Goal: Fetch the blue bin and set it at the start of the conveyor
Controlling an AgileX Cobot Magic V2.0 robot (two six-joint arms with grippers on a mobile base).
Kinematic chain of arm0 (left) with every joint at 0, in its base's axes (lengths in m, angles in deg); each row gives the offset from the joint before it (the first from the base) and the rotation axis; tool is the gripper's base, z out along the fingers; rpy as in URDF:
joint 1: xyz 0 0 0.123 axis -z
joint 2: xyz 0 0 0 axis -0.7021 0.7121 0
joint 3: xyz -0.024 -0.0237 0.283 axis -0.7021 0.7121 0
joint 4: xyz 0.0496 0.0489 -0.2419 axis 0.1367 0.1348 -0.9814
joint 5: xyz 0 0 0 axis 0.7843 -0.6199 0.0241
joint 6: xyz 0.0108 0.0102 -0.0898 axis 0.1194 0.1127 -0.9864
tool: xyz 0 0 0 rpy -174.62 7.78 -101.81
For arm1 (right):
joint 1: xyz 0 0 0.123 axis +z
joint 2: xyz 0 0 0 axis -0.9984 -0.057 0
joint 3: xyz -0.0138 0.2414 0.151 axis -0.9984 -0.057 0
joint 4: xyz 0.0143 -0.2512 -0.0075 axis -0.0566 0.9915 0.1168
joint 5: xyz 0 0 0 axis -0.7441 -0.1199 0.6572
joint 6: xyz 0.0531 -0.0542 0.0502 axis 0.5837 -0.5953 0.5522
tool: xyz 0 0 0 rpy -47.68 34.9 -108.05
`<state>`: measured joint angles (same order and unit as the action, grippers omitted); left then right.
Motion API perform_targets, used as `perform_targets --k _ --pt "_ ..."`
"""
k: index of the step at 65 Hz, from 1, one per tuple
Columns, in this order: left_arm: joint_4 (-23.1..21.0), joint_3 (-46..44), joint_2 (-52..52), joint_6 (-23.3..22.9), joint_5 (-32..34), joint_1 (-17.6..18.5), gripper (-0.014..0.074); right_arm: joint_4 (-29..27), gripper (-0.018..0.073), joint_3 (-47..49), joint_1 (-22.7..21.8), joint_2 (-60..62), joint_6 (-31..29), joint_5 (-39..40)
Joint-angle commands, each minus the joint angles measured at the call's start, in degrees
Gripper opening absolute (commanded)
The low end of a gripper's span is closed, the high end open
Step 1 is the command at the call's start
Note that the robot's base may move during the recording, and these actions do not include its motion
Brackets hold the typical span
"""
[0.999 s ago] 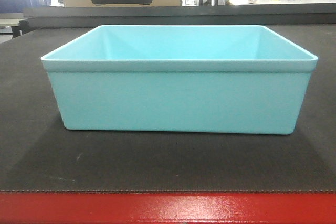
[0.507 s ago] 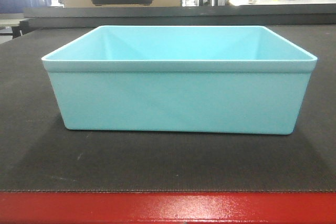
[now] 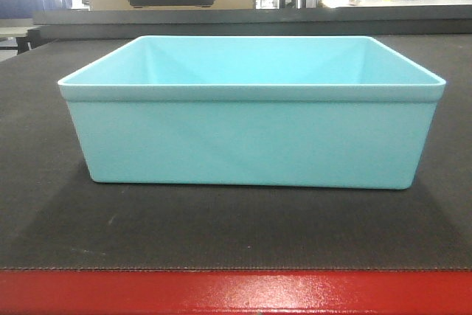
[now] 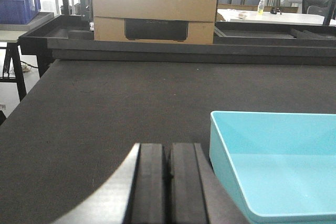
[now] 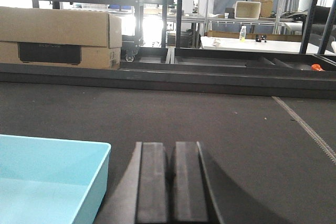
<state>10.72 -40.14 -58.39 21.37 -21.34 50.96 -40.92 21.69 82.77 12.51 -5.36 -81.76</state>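
Warehouse bkgd sat beyond the belt: racking, work tables, a dark royal-blue crate (image 4: 20, 4) far left, and a cardboard box (image 4: 155, 11) on the far frame. Nearer, the conveyor start (image 3: 243, 234) filled most of the front view, dark grey woven belt w/ a red front edge strip (image 3: 236, 293) along the near side.

Blue bin (image 3: 252, 112) stood upright and empty on that belt, close behind the red strip, roughly centred left-right, base flat. So the placing looked done, or nearly; the step in hand read as the release and pull-away.

Left gripper (image 4: 168, 182) sat just off the bin's left wall, pads together, nothing between them, not touching the rim as far as that view showed. Right gripper (image 5: 173, 182) mirrored it beside the bin's right wall, pads likewise pressed together and empty. Both hung low over the belt.

To finish well, imo: back both arms straight out sideways and up, at equal pace, so neither finger clips the thin rolled rim and skews the tub. The bin is light plastic and would prob slide easily on the weave if nudged. Keep wrists level on the lift; check the bin stays square to the red strip before retracting fully.
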Motion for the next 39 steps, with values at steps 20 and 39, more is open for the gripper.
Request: perform_targets --k 20,39 --pt "-0.2 0.8 -0.8 0.1 1.3 -0.2 -0.0111 0.5 -0.0162 -0.2 -0.4 0.3 -0.5 1.3" --pt "-2.8 14.2 -11.5 3.1 8.4 -7.4 -0.0111 0.5 -0.0162 -0.2 -0.4 0.3 -0.5 1.3"
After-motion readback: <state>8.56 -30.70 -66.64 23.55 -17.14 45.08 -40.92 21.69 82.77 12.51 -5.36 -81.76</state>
